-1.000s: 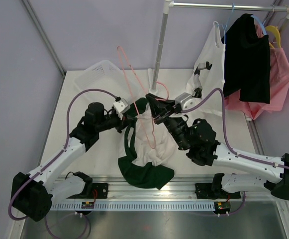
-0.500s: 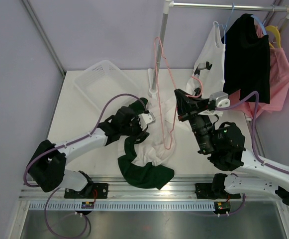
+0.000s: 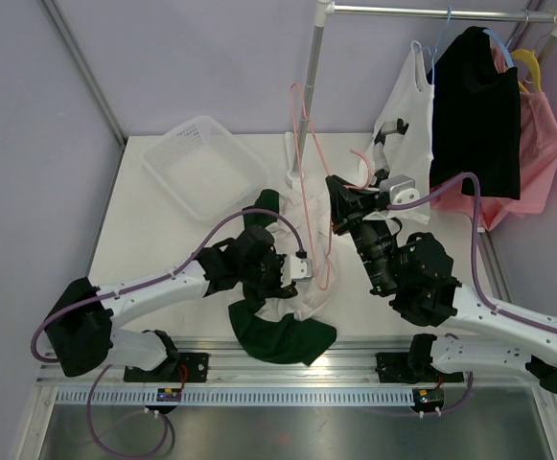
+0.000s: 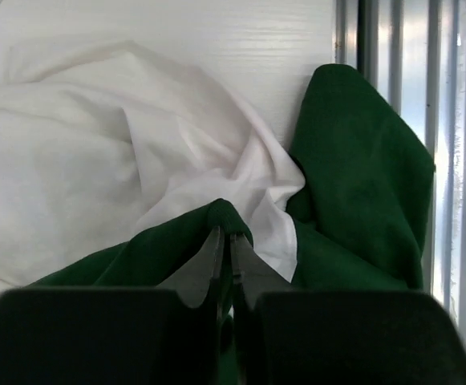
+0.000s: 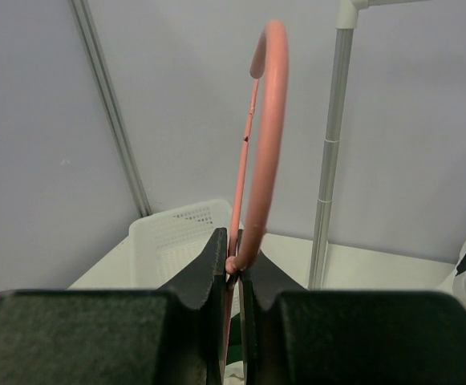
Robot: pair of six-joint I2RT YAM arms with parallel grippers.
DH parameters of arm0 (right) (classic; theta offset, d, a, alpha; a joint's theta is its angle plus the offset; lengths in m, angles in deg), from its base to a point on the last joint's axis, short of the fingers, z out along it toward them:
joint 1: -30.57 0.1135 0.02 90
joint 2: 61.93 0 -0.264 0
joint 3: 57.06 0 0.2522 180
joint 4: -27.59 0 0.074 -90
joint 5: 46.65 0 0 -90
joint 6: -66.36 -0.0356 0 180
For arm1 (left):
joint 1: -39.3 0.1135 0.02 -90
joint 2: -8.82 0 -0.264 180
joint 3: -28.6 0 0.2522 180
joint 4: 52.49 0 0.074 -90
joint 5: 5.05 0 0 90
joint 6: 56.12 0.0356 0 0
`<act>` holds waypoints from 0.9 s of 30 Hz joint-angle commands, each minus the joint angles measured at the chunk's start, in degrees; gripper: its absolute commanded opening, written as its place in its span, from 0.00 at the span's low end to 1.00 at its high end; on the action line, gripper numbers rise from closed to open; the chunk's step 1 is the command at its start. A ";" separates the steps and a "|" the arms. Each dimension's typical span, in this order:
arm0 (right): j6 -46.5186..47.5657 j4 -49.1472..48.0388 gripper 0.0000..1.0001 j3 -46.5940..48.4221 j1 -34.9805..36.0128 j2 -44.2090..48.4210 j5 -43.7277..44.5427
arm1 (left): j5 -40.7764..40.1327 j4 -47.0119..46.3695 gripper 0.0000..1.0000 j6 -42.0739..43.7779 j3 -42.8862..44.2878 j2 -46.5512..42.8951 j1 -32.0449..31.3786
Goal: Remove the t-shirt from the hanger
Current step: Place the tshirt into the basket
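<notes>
The t-shirt (image 3: 302,292), white with green trim, lies crumpled on the table between the arms. My left gripper (image 3: 295,273) is low over it. In the left wrist view that gripper (image 4: 224,241) is shut on a green ribbed fold of the t-shirt (image 4: 136,160). The pink wire hanger (image 3: 309,163) stands nearly upright, its lower end over the white cloth. My right gripper (image 3: 334,216) is shut on the hanger. The right wrist view shows the jaws (image 5: 234,257) pinching the wire just below the hook of the hanger (image 5: 266,120). Whether the hanger's lower end still sits inside the cloth I cannot tell.
A white mesh basket (image 3: 197,163) sits at the back left. The rack post (image 3: 309,86) rises right behind the hanger. White (image 3: 403,125), black (image 3: 475,105) and pink (image 3: 537,144) garments hang at the back right. A metal rail (image 3: 288,383) runs along the near edge.
The left gripper has travelled from the shirt's back-left side to its near middle and pinched green cloth. The right gripper has kept the hanger upright and shifted it slightly.
</notes>
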 commanded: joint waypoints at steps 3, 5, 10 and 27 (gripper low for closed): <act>0.42 -2.66 0.00 2.15 0.42 1.17 1.89 | 2.28 -1.07 0.23 2.30 -1.14 -2.75 -1.14; 0.42 -2.83 0.00 1.80 0.50 1.79 2.23 | 1.22 -0.82 0.43 2.47 -0.62 -1.87 -1.23; 1.03 -2.13 0.00 1.19 0.42 3.63 4.61 | -2.91 -3.97 0.99 1.42 -2.11 -1.87 -1.23; -1.34 6.74 0.00 -1.28 0.50 16.29 7.07 | -14.43 -16.63 0.99 -9.04 -1.41 8.14 -2.37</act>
